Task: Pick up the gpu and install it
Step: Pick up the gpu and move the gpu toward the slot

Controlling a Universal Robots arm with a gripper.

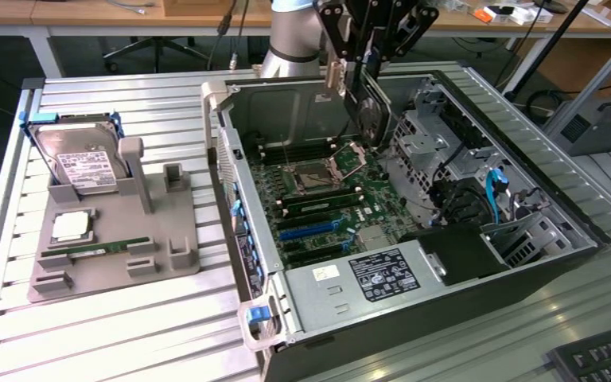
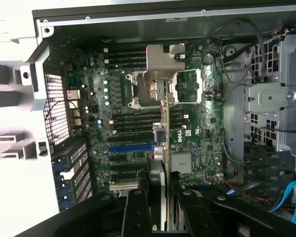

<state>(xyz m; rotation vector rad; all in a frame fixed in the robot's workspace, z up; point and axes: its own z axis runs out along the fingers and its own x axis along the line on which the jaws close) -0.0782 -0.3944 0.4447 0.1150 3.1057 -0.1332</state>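
My gripper (image 1: 367,49) hangs above the open computer case (image 1: 244,171), shut on the gpu (image 1: 372,111). The card hangs upright on edge over the motherboard (image 1: 317,199), its black cooler facing the exterior view's left and its silver end bracket (image 1: 334,79) toward the case's back wall. In the wrist view the gpu (image 2: 164,128) runs edge-on from between the black fingers (image 2: 137,207) of my gripper (image 2: 160,195) up over the processor socket (image 2: 160,81). A blue expansion slot (image 2: 130,147) lies on the board just beside the card's line.
A grey parts fixture (image 1: 152,239) stands on the slatted table at the exterior view's left, holding a hard drive (image 1: 83,163), a processor (image 1: 72,227) and a RAM stick (image 1: 99,249). Inside the case are drive cages (image 1: 438,131), blue cables (image 1: 496,187) and a power supply (image 1: 385,274). A keyboard (image 1: 603,358) lies nearby.
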